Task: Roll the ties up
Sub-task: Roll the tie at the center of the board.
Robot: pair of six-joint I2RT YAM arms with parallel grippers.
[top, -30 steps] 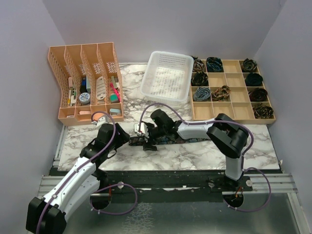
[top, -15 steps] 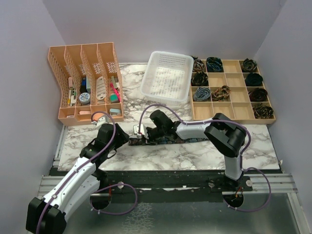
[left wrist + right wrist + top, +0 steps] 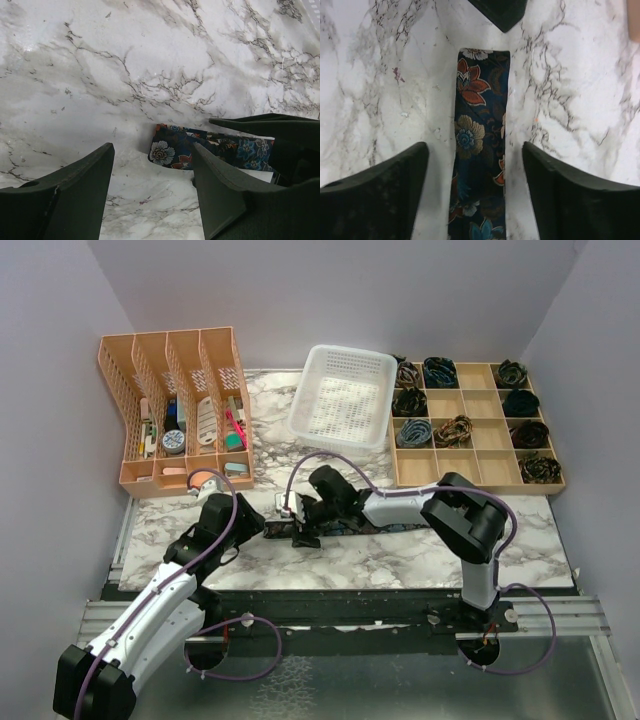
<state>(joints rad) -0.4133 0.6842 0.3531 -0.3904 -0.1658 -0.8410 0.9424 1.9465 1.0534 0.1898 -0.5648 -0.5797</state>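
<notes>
rolling not begun: tie (image 3: 480, 90) end lies flat between parted jaws of r gripper (image 3: 475, 152); l gripper (image 3: 152, 152) apart, empty. next: pinch end, fold over.

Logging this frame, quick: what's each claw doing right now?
Left claw: open, holding nothing.
Right claw: open, straddling the tie, not gripping it.
</notes>
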